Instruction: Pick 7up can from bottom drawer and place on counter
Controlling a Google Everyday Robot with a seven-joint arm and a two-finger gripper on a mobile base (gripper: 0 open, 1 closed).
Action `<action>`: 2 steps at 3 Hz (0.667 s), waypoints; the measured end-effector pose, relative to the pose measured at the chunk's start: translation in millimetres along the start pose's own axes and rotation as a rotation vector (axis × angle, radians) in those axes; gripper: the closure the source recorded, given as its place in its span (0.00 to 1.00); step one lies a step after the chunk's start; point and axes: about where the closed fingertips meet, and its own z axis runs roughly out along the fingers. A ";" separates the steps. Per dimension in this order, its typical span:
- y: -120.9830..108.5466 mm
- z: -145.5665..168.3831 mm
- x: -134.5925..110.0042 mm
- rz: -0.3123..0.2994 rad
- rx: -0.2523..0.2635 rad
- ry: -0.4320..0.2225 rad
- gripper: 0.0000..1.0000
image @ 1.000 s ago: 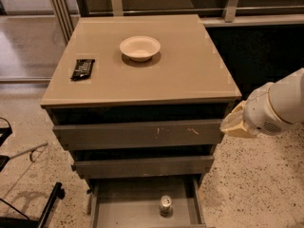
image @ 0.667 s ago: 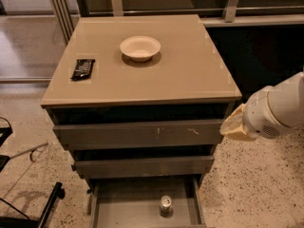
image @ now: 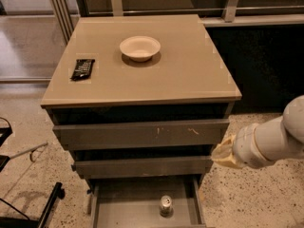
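The 7up can (image: 165, 205) stands upright on the floor of the open bottom drawer (image: 123, 208), near the drawer's middle, silver top up. The counter (image: 190, 70) is the tan top slab of the grey cabinet. My gripper (image: 224, 155) is the cream end of the white arm at the right. It hangs beside the cabinet's right front corner, level with the middle drawer. It is above and to the right of the can and apart from it, and I see nothing in it.
A cream bowl (image: 139, 47) sits at the back middle of the counter. A black flat packet (image: 82, 69) lies at its left edge. The two upper drawers (image: 142, 134) stand slightly out. Black legs (image: 50, 205) are on the floor at the lower left.
My arm has come down and slightly left, from the level of the top drawer to the level of the middle drawer. The can, bowl and drawers have not moved.
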 end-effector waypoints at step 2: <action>38.9 138.5 48.4 0.097 -0.103 -0.191 1.00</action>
